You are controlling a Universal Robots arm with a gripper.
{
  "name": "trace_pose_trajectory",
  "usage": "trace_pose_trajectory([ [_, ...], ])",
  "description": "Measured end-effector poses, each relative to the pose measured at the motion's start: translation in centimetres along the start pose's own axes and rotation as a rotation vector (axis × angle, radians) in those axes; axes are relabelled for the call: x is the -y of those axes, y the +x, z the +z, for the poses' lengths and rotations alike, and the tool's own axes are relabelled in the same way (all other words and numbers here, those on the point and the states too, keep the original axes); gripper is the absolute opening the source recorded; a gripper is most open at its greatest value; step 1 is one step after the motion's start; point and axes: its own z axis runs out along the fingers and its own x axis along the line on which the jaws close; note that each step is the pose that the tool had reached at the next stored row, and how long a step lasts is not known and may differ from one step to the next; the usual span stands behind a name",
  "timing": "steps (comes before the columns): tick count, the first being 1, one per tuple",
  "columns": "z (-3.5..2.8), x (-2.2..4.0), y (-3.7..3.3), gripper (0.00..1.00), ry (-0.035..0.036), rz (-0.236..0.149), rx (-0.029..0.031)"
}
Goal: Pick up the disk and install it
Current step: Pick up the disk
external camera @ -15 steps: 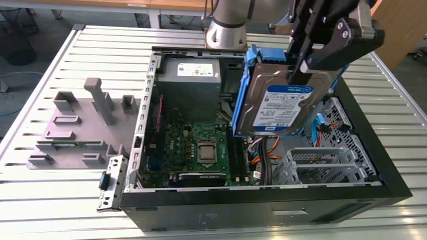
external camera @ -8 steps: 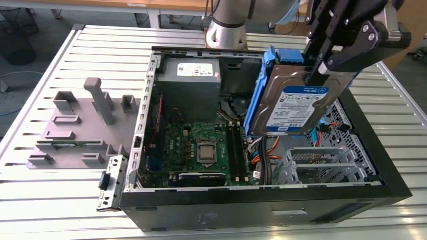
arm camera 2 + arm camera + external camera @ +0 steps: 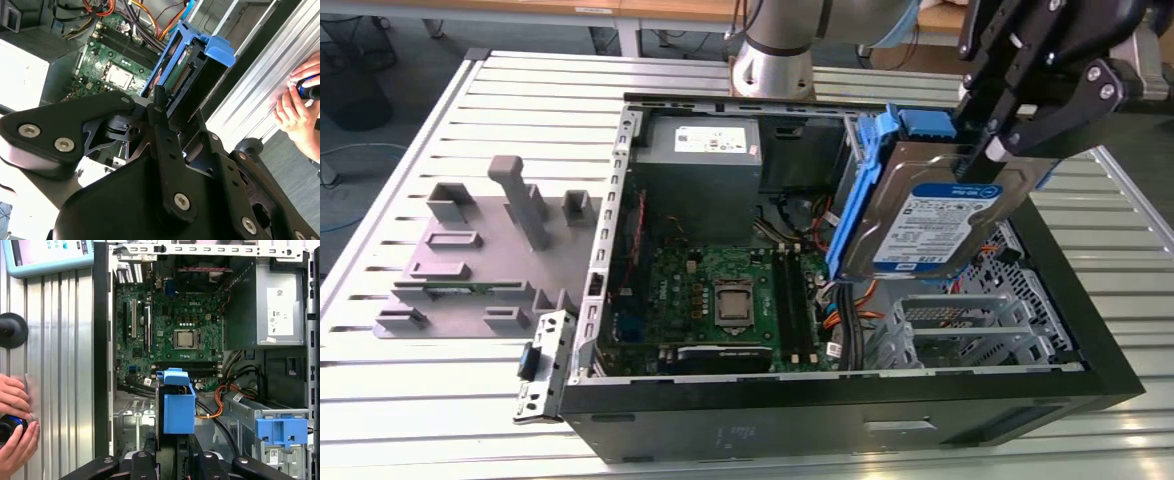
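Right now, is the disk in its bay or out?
Out. The hand holds the disk on edge above the open case.

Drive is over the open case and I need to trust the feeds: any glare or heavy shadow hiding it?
Exterior view: the disk, held by the gripper, is evenly lit; glare sits on the ribbed table. Second wrist view: a panel beside the motherboard is blown out white, the disk readable. First wrist view: even light, no glare on the disk.
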Motion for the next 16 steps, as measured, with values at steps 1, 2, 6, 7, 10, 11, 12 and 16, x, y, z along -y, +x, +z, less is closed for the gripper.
trace_pose_trajectory([
  [1,0.02,0.16,0.16,0.35,0.0000,0.000,0.0000],
  [2,0.04,0.32,0.30,0.35,0.0000,0.000,0.0000],
  [6,0.12,1.09,0.75,0.35,0.0000,0.000,-0.0002],
  [7,0.14,1.33,0.83,0.35,0.0000,0.000,-0.0001],
  [10,0.21,2.20,1.10,0.35,0.0000,0.000,0.0000],
  [11,0.24,2.52,1.20,0.35,0.0000,0.000,0.0000],
  [12,0.27,2.80,1.31,0.35,0.0000,0.000,0.0000],
  [16,0.43,3.81,1.82,0.35,0.0000,0.000,-0.0001],
])
